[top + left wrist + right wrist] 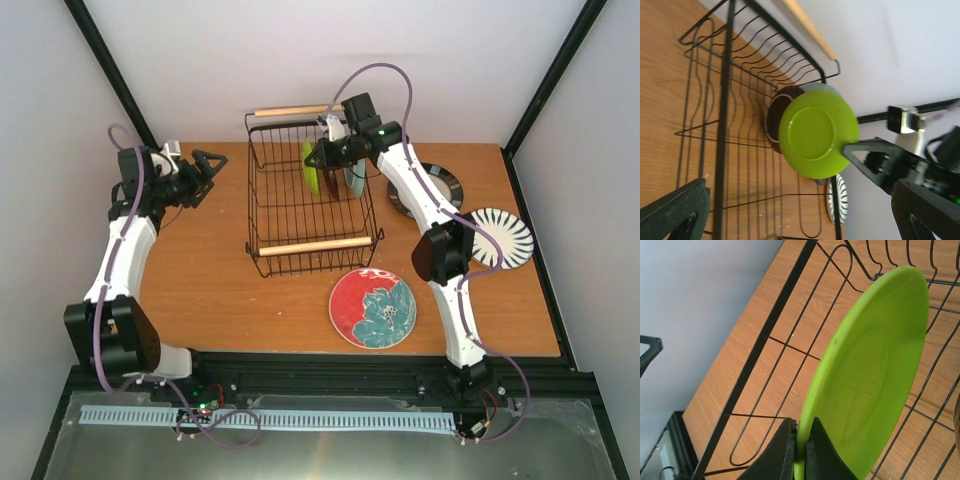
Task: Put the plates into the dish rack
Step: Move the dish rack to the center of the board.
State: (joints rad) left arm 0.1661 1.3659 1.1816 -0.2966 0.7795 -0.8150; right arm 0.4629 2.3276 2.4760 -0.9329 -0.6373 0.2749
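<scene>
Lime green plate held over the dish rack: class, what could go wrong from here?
1. The right end effector pinches only the rim of the lime green plate, so it might pivot or slip.
2. It stands close to the dark red plate in the dish rack; a sideways nudge could knock them together or tip them.

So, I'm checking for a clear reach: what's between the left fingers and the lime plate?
Only bare table and the rack's wire side, seen in the top view.
</scene>
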